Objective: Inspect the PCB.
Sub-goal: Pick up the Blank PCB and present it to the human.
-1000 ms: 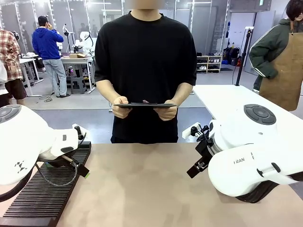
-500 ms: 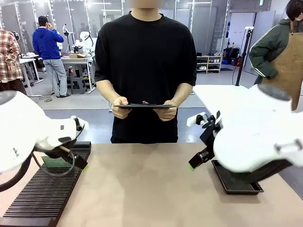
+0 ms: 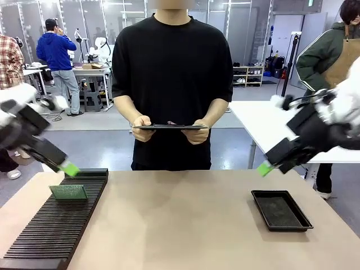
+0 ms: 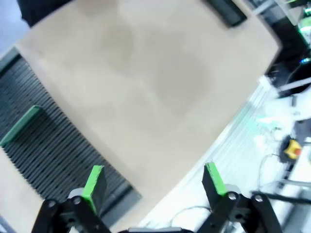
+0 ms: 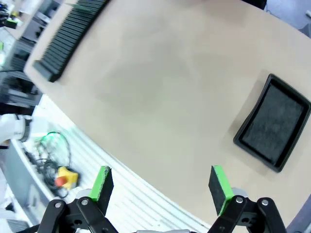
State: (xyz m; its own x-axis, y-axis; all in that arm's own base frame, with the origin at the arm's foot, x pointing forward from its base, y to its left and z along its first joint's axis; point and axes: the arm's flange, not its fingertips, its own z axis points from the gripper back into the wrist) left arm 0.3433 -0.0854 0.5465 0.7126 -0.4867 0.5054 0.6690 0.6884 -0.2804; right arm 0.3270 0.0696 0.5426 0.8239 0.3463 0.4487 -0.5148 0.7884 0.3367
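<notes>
Standing on edge in the black slotted rack [image 3: 56,225], the PCB [image 3: 68,192] is a thin green rectangle with a finely speckled, lighter face. It sits just below the left hand [image 4: 153,174], apart from it. Left hand: fingers spread, nothing between them. Right hand [image 5: 160,177]: fingers likewise spread and empty, above the black tray [image 3: 281,210] on the bench [image 3: 180,225].

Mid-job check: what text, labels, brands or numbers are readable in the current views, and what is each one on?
No text is readable in the current views.
PCB: speckled green surface, any print too small to read.
black tray: no label visible.
clipboard in the person's hands: seen edge-on, so its paper is hidden.
</notes>
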